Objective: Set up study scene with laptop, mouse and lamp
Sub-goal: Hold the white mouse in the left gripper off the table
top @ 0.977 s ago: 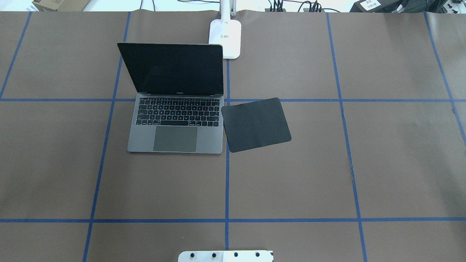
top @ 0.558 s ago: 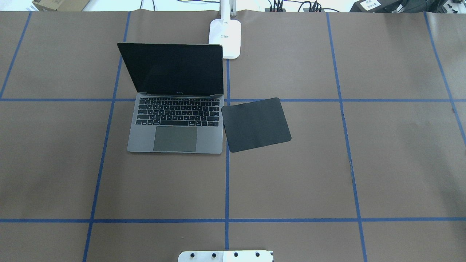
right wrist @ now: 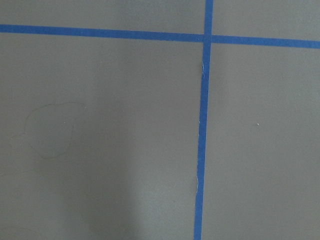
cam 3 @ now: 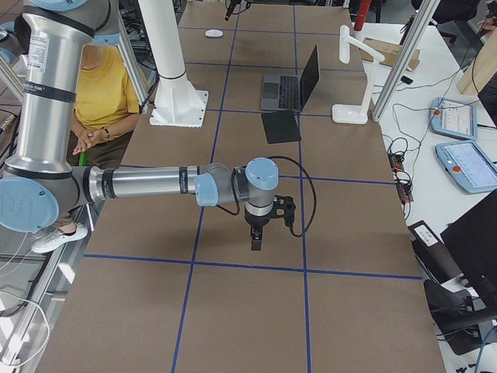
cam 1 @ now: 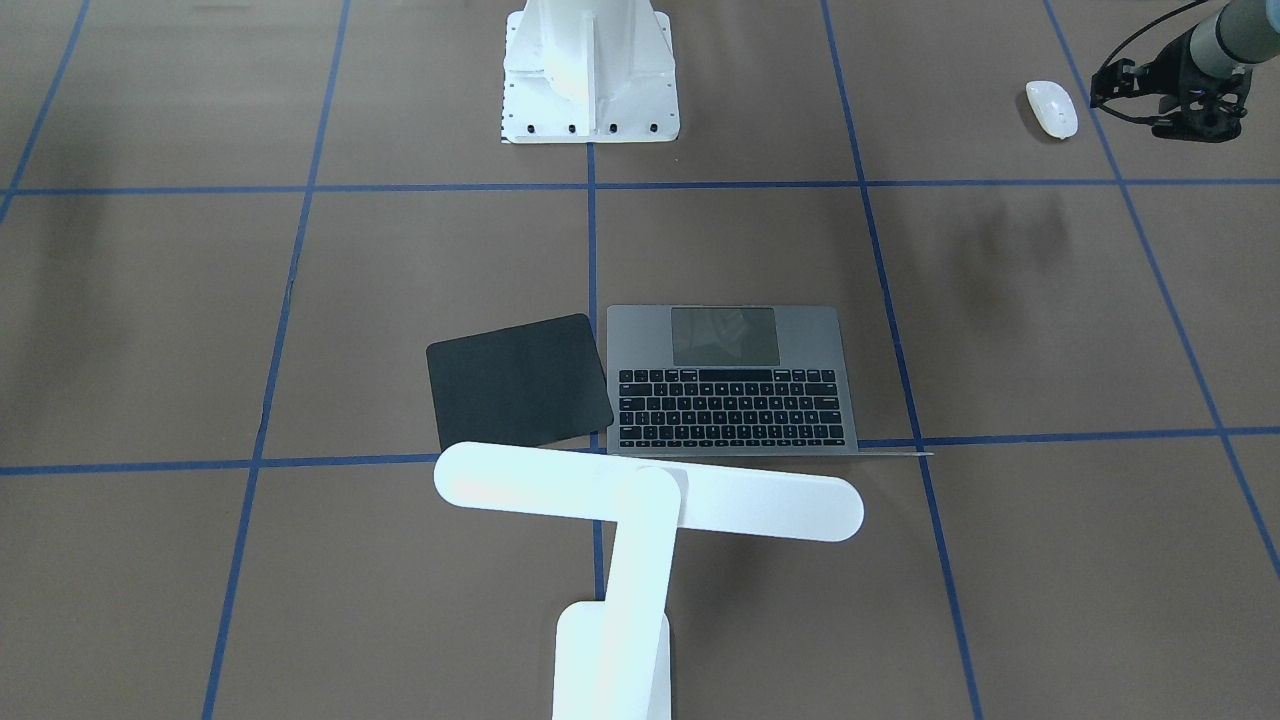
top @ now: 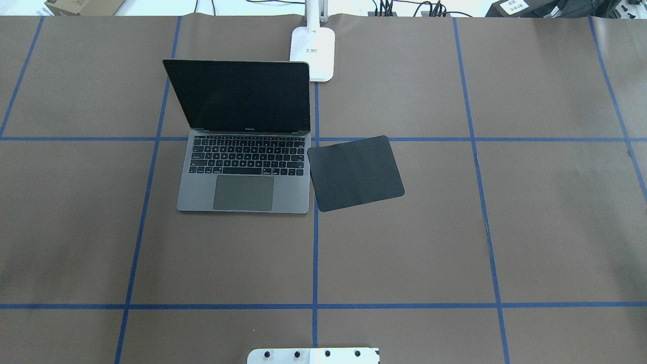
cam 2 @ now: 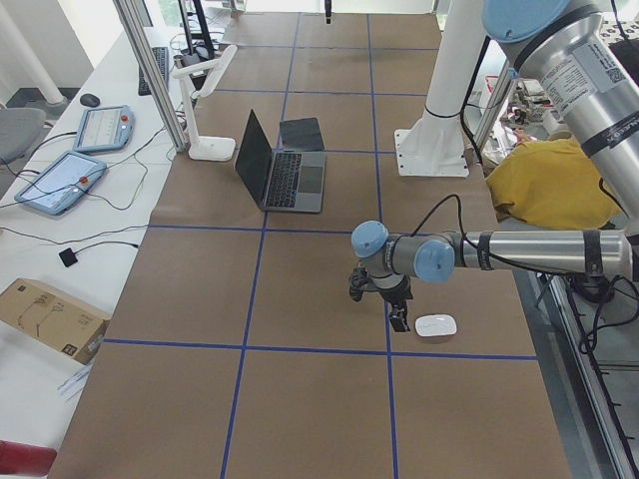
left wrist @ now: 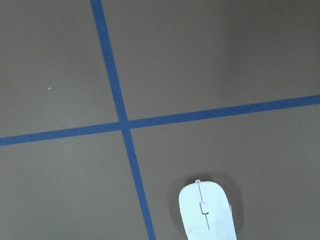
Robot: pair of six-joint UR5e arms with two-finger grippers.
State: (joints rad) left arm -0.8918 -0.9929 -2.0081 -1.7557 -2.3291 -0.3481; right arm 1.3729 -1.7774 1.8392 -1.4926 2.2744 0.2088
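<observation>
Overhead and front views face each other, sharing the laptop (top: pixel 246 163); wrist cameras look straight down, close up.

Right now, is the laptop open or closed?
Open: the laptop has its screen standing up behind the exposed keys and trackpad.

table (top: pixel 404 253) (brown, blue-taped grid) | on it: laptop (top: pixel 243 172), black mat (top: pixel 355 173), lamp (cam 1: pixel 645 520), mouse (cam 1: pixel 1052 108), pedestal (cam 1: pixel 590 70)

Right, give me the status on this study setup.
Done: laptop open, lamp standing behind it, black mat beside it. In hand: left pincer hangs by the mouse, not gripping it. Left: mouse lies far from the mat, likely goes there next.
</observation>
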